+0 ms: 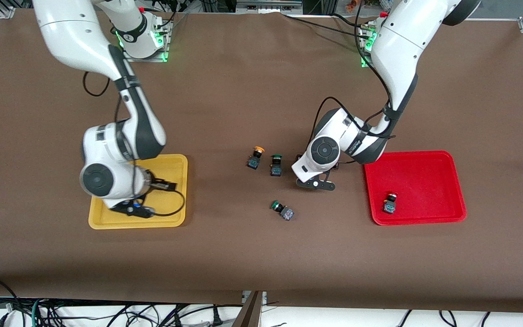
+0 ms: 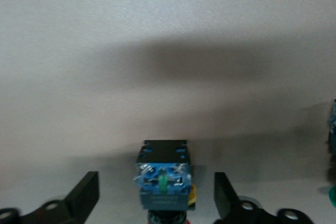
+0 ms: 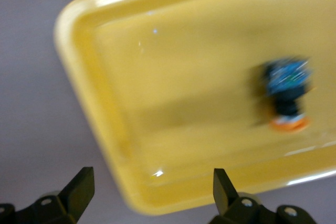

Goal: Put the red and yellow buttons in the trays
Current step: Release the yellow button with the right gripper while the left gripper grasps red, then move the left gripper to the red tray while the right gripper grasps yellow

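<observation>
High front camera faces robots; wrist cameras look down close, only the right showing yellow tray (image 3: 105,103)

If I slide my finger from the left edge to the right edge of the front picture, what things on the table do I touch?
Yellow tray → orange-capped button → green-capped button → the other green-capped button → red tray, with a red-capped button in it.

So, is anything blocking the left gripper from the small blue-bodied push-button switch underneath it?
Nothing visible does. The small blue-bodied push-button switch lies between the open fingers of the left gripper, untouched, with only bare table between it and each finger.
</observation>
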Tool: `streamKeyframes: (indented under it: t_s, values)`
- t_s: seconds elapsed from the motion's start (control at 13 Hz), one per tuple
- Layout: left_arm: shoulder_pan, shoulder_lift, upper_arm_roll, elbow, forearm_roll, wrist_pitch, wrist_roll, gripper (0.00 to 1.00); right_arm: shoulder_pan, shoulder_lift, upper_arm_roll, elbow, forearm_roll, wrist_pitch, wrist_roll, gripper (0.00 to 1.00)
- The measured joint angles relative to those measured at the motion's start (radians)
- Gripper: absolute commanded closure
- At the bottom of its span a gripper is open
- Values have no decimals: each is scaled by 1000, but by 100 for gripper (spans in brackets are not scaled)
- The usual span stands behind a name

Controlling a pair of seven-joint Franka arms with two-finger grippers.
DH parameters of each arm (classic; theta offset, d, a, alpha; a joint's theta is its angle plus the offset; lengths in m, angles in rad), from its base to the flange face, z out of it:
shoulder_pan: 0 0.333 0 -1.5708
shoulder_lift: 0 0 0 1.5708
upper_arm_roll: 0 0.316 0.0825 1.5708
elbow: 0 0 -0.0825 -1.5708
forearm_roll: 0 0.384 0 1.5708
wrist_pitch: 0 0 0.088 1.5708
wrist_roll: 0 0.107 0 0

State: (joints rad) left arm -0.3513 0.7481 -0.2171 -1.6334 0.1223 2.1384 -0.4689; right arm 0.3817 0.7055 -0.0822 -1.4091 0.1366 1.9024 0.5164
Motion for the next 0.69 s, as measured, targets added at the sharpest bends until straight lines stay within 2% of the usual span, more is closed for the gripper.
streamKeyframes:
  t_s: [0.08, 0.31, 0.69]
  values:
    - [-2, 0, 0, -5, 0, 8, -4, 71, 46, 4, 1, 0, 20, 23, 81, 0]
    - [-3, -1, -1, -5, -1, 17, -10, 79, 152, 24, 4, -1, 41, 117, 253, 0]
    - [-3, -16, 8, 8, -1, 8, -14, 78, 285, 91, 6, -2, 42, 277, 462, 0]
